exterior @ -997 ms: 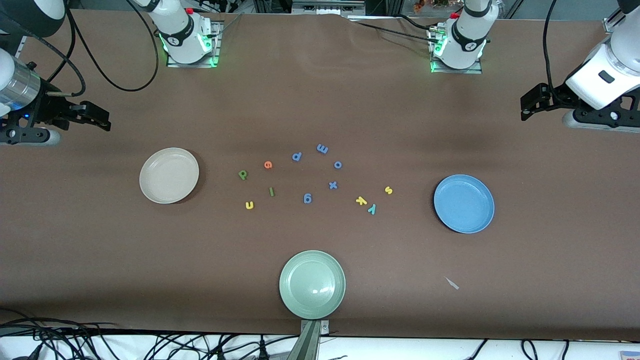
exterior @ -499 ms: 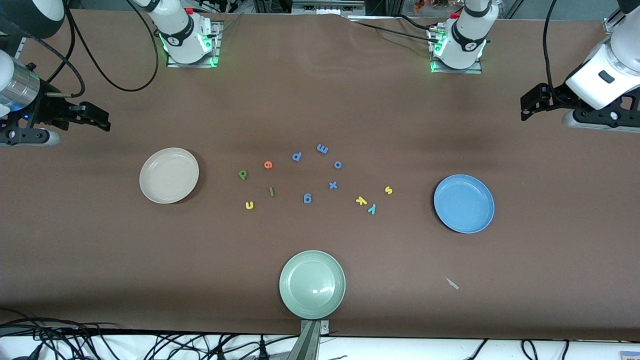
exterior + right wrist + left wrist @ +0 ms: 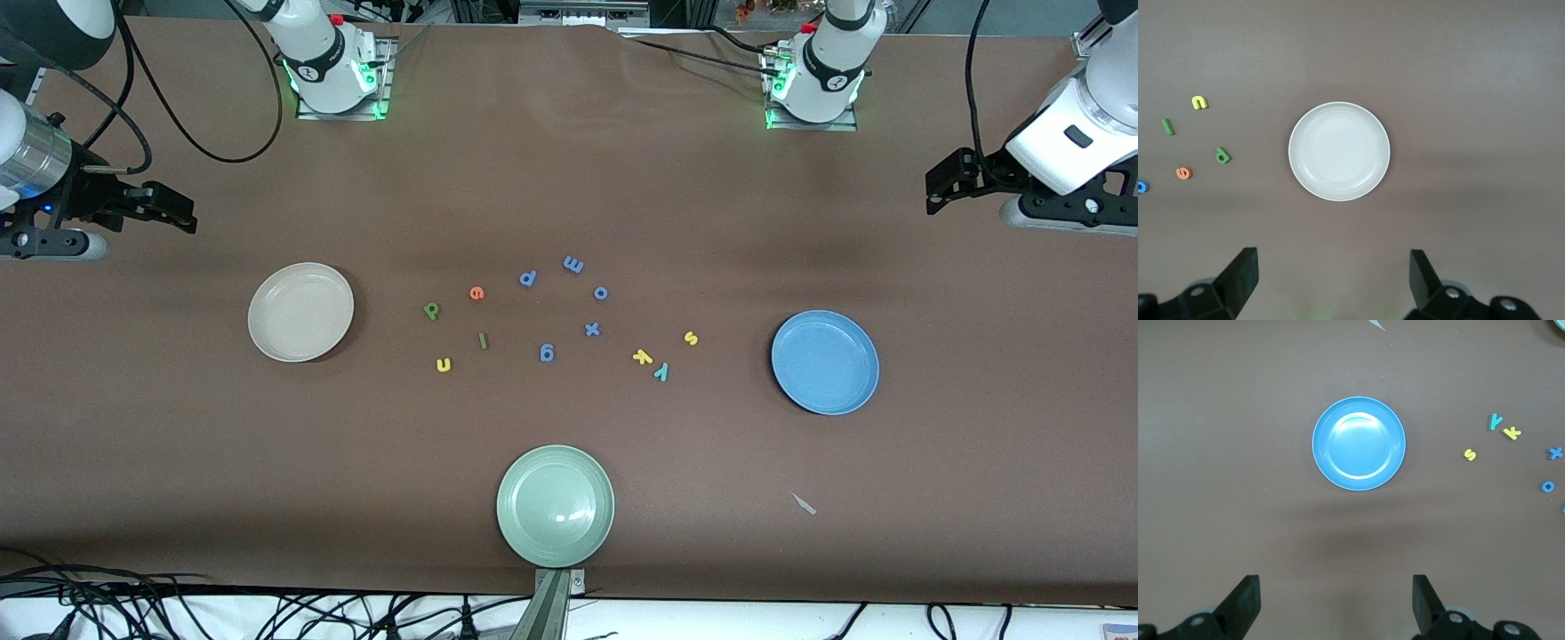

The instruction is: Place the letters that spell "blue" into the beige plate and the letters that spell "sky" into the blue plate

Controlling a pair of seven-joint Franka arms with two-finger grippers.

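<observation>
The beige plate [image 3: 300, 311] [image 3: 1339, 151] lies toward the right arm's end of the table. Beside it are the green b [image 3: 431, 310] [image 3: 1222, 155], orange e [image 3: 476, 292] [image 3: 1183, 173], olive l [image 3: 483, 340] [image 3: 1167, 126] and yellow u [image 3: 443, 364] [image 3: 1199, 102]. The blue plate [image 3: 825, 362] [image 3: 1359, 444] lies toward the left arm's end, with the yellow s [image 3: 691, 338] [image 3: 1469, 455], yellow k [image 3: 642, 357] [image 3: 1512, 433] and teal y [image 3: 661, 372] [image 3: 1495, 421] beside it. Both plates hold nothing. My right gripper [image 3: 182, 213] [image 3: 1331, 277] and left gripper [image 3: 938, 187] [image 3: 1336, 600] hang open and empty at the table's ends.
Several blue letters [image 3: 592, 329] lie scattered between the two letter groups. A pale green plate [image 3: 555, 505] sits nearest the front camera. A small scrap [image 3: 804, 504] lies nearer the camera than the blue plate.
</observation>
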